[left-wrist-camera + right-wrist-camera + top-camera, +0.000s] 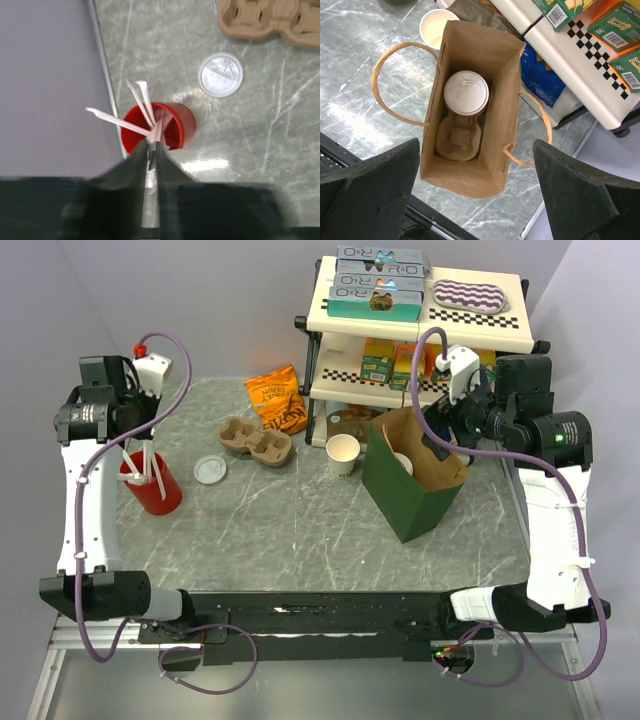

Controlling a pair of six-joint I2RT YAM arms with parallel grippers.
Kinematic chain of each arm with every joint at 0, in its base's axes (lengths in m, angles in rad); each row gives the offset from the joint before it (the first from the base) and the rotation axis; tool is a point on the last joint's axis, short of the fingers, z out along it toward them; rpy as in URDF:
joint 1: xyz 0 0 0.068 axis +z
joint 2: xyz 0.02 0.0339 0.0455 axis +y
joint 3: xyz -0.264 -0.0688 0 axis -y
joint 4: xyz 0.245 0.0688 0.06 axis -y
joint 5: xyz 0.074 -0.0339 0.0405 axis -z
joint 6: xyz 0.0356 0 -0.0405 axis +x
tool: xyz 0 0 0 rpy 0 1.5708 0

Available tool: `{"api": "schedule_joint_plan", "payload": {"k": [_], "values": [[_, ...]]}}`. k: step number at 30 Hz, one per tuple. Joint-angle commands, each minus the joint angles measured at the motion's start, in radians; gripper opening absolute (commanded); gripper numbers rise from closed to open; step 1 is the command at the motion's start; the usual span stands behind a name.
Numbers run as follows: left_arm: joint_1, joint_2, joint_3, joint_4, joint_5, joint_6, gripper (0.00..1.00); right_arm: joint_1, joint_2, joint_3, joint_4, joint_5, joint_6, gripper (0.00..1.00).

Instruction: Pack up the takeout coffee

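Note:
The takeout coffee (465, 93), a cream cup with a white sip lid, stands in a brown pulp carrier (457, 141) inside the open paper bag (462, 175). In the top view only a bit of white (403, 462) shows inside the bag (410, 500). My right gripper (476, 145) is open and empty, high above the bag mouth, and shows in the top view (438, 435). My left gripper (151, 145) is just starting to open, empty, over the red cup (159, 128) of straws, at the table's left (138, 447).
A lidless cream cup (343, 454) stands left of the bag. A second pulp carrier (256, 439) and a loose white lid (210, 469) lie mid-table. An orange snack bag (277, 397) and a shelf rack (420, 310) with boxes are at the back.

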Motion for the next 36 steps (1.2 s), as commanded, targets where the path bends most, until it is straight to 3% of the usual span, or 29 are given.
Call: {"api": "schedule_joint_plan", "payload": {"k": [1, 3, 8, 12, 14, 15, 19, 27, 36], "values": [[0.009, -0.009, -0.031, 0.05, 0.02, 0.017, 0.26, -0.005, 0.012, 0.017, 0.011, -0.01, 0.006, 1.0], [0.009, -0.017, -0.038, 0.05, 0.029, 0.014, 0.37, -0.005, 0.015, 0.019, 0.011, -0.011, 0.006, 1.0], [0.009, -0.032, -0.065, 0.048, 0.047, 0.023, 0.43, -0.005, 0.029, 0.034, 0.008, -0.016, 0.008, 1.0], [0.009, -0.083, -0.055, -0.036, 0.285, 0.117, 0.55, -0.004, 0.034, 0.04, 0.007, -0.017, 0.009, 1.0], [0.0, -0.12, -0.1, -0.064, 0.421, 0.172, 0.65, -0.005, 0.034, 0.034, 0.005, -0.017, 0.011, 1.0], [-0.014, -0.124, -0.153, -0.067, 0.423, 0.169, 0.66, -0.005, 0.034, 0.031, 0.008, -0.017, 0.009, 1.0], [-0.129, -0.083, -0.276, -0.024, 0.302, 0.108, 0.64, -0.005, 0.035, 0.034, 0.007, -0.005, 0.008, 1.0], [-0.166, 0.079, -0.387, 0.174, 0.045, 0.063, 0.64, -0.005, 0.012, 0.007, -0.001, 0.018, 0.003, 1.0], [-0.183, 0.331, -0.397, 0.277, -0.104, 0.106, 0.66, -0.006, 0.012, 0.013, -0.015, 0.038, -0.005, 1.0]]}}
